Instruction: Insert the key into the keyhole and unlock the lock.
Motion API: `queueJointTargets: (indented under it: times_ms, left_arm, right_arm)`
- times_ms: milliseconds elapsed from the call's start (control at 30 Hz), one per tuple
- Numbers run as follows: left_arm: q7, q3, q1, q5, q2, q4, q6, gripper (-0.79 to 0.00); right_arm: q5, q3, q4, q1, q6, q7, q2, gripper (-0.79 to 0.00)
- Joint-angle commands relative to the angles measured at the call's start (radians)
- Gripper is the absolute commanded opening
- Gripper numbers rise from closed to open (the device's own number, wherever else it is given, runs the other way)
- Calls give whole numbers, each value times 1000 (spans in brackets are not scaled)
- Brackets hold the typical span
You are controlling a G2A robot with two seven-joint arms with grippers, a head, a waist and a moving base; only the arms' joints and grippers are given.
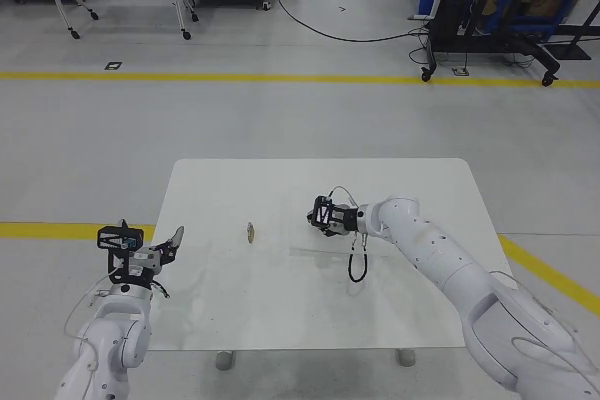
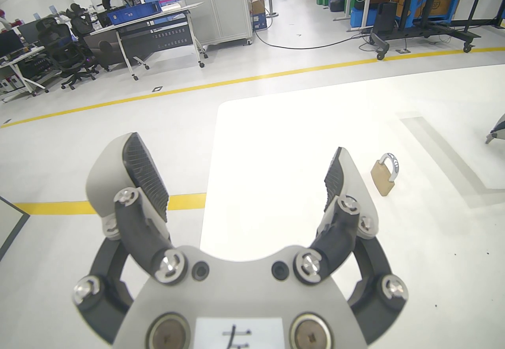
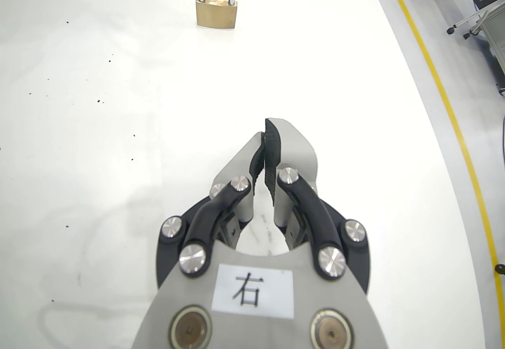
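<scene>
Top view gives me the lock [image 1: 251, 232] standing on the white tabletop [image 1: 400, 300], between my two hands and touching neither. The left hand [image 1: 172, 243] hovers at the tabletop's left edge. The right hand [image 1: 318, 214] sits over the middle, on the lock's other side.

On the left wrist view, the left hand [image 2: 236, 153] is spread wide with nothing between its ribbed pads [image 2: 144, 173]. The lock [image 2: 384, 173] stands just beyond one fingertip, off the hand's centre line.

On the right wrist view, the right hand [image 3: 263, 131] is closed, its pads [image 3: 272, 153] pressed together at the tips. The lock [image 3: 216, 11] stands upright well ahead of it, brass body down and steel shackle up, slightly to one side of where the fingers point.
</scene>
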Motion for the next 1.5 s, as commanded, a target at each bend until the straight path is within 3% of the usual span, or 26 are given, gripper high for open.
queueJointTargets:
  times_ms: [0,167,367,533,800,1100,1467]
  left_arm:
    - [-4,12,-5,-14,-2,-9,-4,0]
    - [-70,113,-62,130,-7,-35,-4,0]
    - [-155,287,-207,271,-21,-23,-74,0]
    - [-232,427,-347,379,-39,60,-149,0]
    - [-277,580,-516,440,-80,239,-124,0]
    - [-312,700,-620,494,-119,376,-136,0]
    - [-340,792,-695,528,-164,509,-118,0]
  right_arm:
    - [9,5,-2,-6,8,-2,1,-785]
    - [41,47,-5,-28,14,-64,22,-785]
    - [17,70,-12,-57,6,-141,46,-785]
    - [8,85,-9,-63,-27,-176,60,-785]
    - [2,93,0,-55,-61,-192,64,-785]
    - [15,90,19,-50,-73,-169,53,-785]
    - [39,89,70,-39,-81,-170,37,-785]
